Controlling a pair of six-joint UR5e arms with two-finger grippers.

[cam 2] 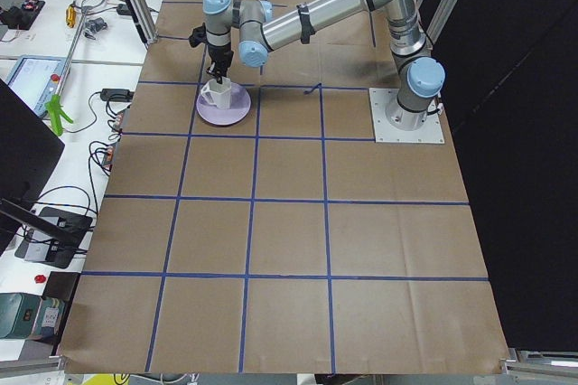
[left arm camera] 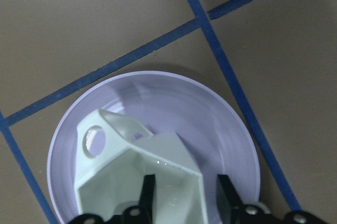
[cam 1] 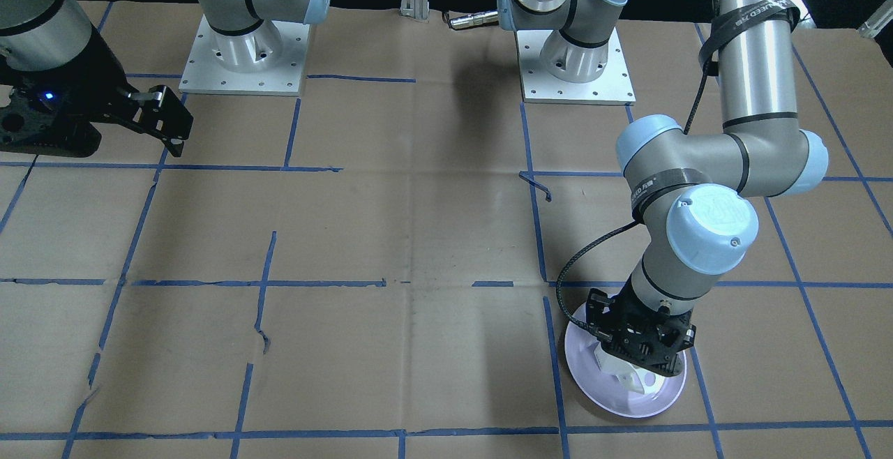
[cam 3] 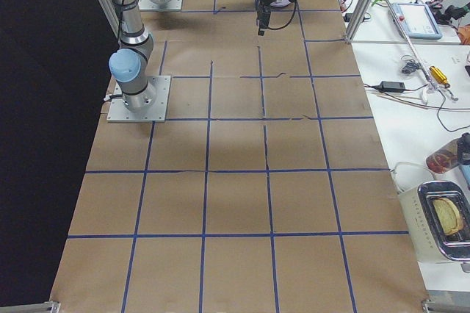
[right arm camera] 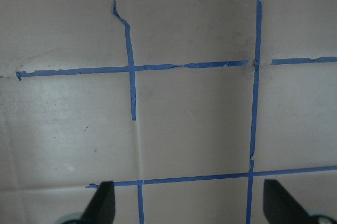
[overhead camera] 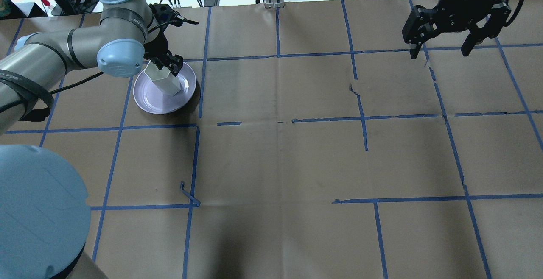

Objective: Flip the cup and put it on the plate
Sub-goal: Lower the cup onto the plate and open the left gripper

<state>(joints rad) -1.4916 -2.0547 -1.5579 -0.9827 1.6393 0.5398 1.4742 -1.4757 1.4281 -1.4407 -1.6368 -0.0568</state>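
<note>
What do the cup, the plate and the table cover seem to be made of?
Cup: probably matte white ceramic, perhaps moulded plastic; its flat facets look dull, with only tiny glints.
Plate: likely glazed ceramic or melamine; its pale lavender surface is glossy, with soft reflections.
Table cover: brown paper or thin cardboard, matte, with fold lines, marked off with blue tape.

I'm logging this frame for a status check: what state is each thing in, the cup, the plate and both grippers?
cup: standing mouth up on the plate.
plate: flat on the table, carrying the cup.
left gripper: straddles the cup's wall; whether it clamps, cannot tell.
right gripper: open, holding nothing, far from the plate.
</note>
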